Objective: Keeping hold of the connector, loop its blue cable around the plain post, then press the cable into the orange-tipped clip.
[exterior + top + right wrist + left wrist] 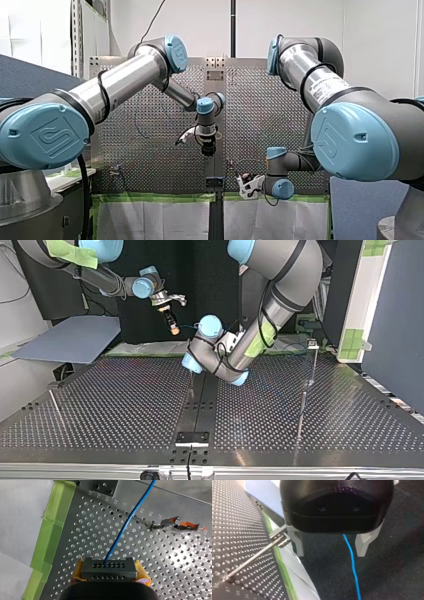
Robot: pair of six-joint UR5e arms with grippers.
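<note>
Connector (108, 568): clamped between the yellow pads (78, 571) of my right gripper (110, 574), above the perforated table (95, 537). Blue cable (125, 525): runs free, near the orange-tipped clip (183, 526) but apart from it; looping and seating both look undone. My left gripper (330, 552): jaws wide, the cable passing between them unpinched. Metal post (254, 556) beside it. Green tape (52, 525) edges the table; my left arm (280, 295) low there, possibly crowding the route.

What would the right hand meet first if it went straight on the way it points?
Most likely the perforated table, just ahead of the connector that the right hand grips; the orange-tipped clip sits off to one side. Depth is unclear.
</note>
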